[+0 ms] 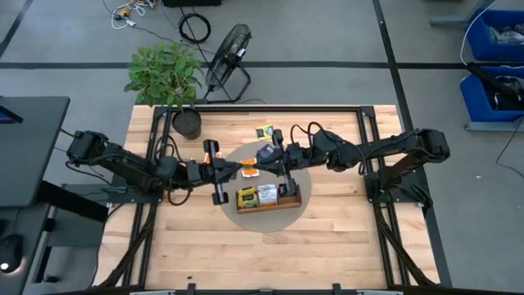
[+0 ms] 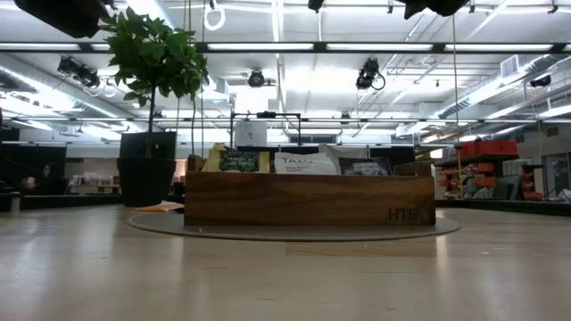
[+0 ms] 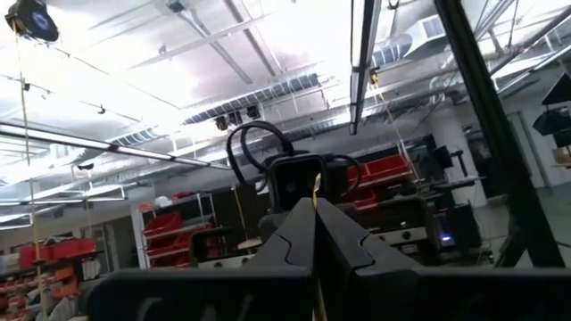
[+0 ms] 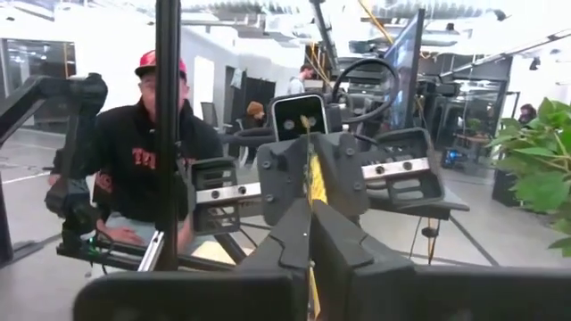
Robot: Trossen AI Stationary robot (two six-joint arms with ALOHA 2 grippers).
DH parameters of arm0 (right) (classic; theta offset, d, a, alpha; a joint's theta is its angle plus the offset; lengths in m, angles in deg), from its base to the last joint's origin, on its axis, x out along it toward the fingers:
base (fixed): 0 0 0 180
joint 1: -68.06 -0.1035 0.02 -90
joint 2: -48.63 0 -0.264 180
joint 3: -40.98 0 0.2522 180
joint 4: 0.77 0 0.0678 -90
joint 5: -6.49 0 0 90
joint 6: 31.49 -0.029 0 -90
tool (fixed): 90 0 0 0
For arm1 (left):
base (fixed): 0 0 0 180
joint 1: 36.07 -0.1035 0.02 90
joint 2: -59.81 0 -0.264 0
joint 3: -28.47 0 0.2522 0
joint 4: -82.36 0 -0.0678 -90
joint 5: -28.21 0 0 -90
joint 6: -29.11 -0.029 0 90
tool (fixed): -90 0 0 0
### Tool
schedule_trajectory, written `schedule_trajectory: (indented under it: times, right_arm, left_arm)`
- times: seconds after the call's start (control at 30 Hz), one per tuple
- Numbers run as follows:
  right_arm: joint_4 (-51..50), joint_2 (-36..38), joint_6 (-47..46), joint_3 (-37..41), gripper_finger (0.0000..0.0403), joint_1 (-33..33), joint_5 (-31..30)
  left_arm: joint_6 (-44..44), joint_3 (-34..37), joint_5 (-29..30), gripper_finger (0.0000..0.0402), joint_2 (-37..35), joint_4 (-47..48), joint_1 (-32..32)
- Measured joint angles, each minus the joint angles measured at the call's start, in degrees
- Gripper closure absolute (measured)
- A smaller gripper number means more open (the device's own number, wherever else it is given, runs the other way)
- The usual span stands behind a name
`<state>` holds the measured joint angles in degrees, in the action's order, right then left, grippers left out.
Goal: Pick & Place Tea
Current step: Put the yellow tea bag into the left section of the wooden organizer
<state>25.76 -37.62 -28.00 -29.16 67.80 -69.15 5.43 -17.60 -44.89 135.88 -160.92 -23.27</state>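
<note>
Both hands, left hand (image 1: 243, 170) and right hand (image 1: 260, 170), are pinching shut on one yellow-orange tea packet (image 1: 250, 170) edge-on between them, just behind the wooden tray (image 1: 291, 201).

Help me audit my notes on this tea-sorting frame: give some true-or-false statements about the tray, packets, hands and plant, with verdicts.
1. The long brown wooden tray sits on a round grey mat. True.
2. The tray is empty. False: it holds several square tea packets.
3. The left hand and right hand are both shut on one orange tea-bag packet. True.
4. The potted green plant stands on the right arm's side. False: it is on the left arm's side.
</note>
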Motion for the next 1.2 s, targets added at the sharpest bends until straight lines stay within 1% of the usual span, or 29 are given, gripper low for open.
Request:
schedule_trajectory:
  times: [0.17,0.27,0.37,0.5,0.6,0.77,0.87,1.0,1.2]
  right_arm:
    - [-1.3,0.0,0.2,0.0,0.0399,0.2,0.3]
    - [-4.8,1.2,0.2,0.0,0.0401,0.7,0.2]
    - [-9.3,3.2,0.6,0.0,0.0401,1.3,-0.9]
    - [-15.5,6.4,1.5,0.0,0.0402,1.5,-1.9]
    - [-21.8,8.4,1.2,0.0,0.0402,1.9,-1.9]
    - [-30.0,8.6,0.3,0.0,0.0402,3.2,-3.5]
    - [-32.0,8.1,0.3,0.0,0.0402,3.3,-4.2]
    - [-31.3,8.1,0.4,0.0,0.0403,3.1,-4.4]
    - [-30.4,6.8,-0.5,0.0,0.0403,2.1,-4.5]
  left_arm:
    - [-0.1,0.0,0.6,0.0397,0.0,1.2,-0.5]
    - [-0.2,0.0,3.1,0.0382,0.0,2.9,-0.5]
    - [-0.3,0.0,5.7,0.0356,0.0,4.5,-0.5]
    - [-0.2,0.0,7.4,0.0314,0.0,7.0,-0.5]
    - [-0.2,0.0,10.6,0.0283,0.0,9.5,0.1]
    - [0.6,0.0,15.2,0.0235,0.0,14.5,1.7]
    - [3.2,0.0,17.6,0.0212,-0.3,19.4,2.5]
    - [7.5,0.0,19.0,0.0189,-2.4,26.4,2.9]
    - [13.1,0.0,19.5,0.0182,-7.1,32.2,2.9]
